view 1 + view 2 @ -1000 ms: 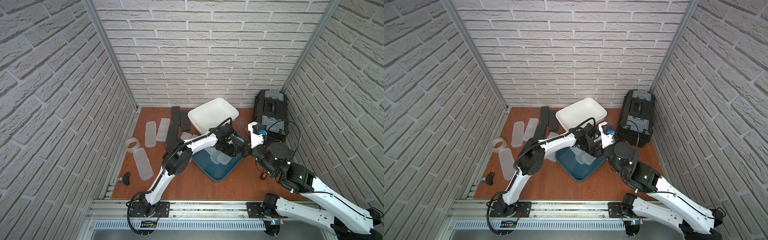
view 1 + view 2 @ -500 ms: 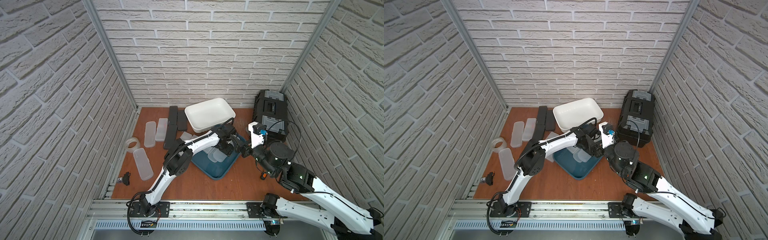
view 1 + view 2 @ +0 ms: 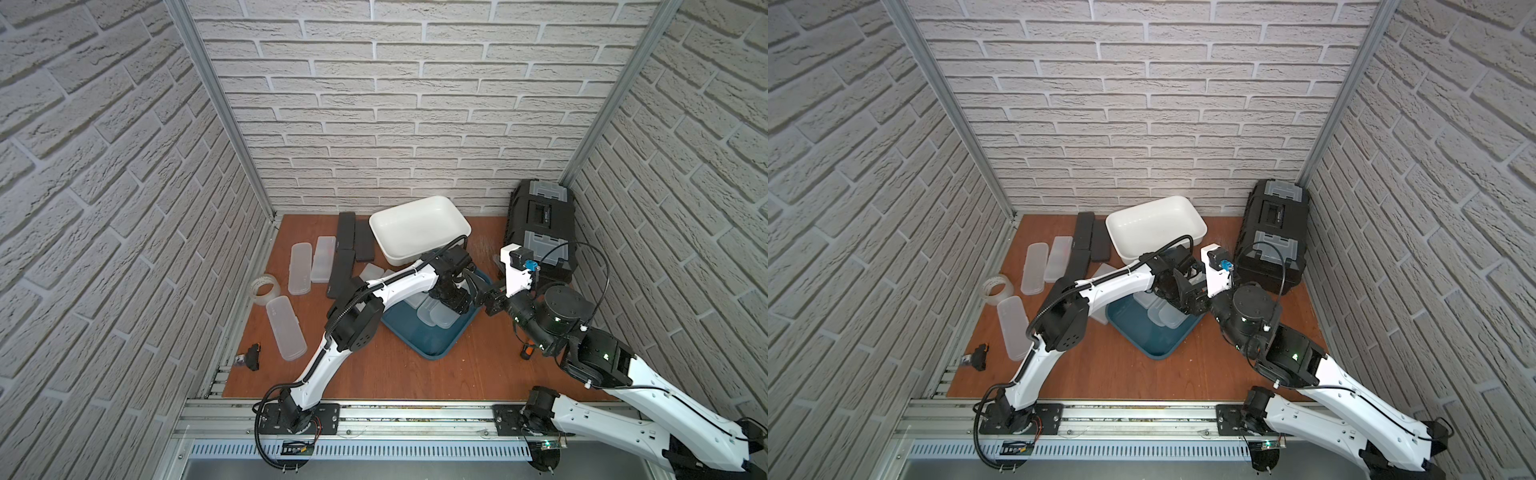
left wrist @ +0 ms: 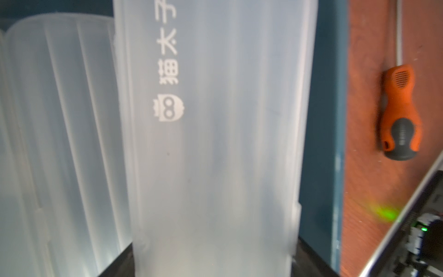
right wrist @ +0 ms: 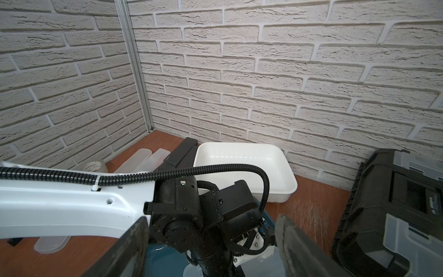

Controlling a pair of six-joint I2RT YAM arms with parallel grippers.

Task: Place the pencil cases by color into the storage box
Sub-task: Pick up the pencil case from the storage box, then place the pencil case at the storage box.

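Left gripper [image 3: 452,306] down in the tray [image 3: 432,347], clamped on a frosted case [image 4: 215,144], jaws against both long edges. Right gripper [image 5: 211,217] at the tray's 3 o'clock, jaws spread, nothing between them. Up at 12, the bin [image 3: 415,228] has nudged toward 9 since a second ago, black cases [image 3: 346,232] with it. Left arm [image 3: 399,282] hides part of the tray's other cases [image 3: 440,322]; count unclear.

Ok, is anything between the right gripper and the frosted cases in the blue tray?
Yes: the left arm's wrist, over the blue tray, stands directly ahead of the open right gripper, above the frosted cases there.
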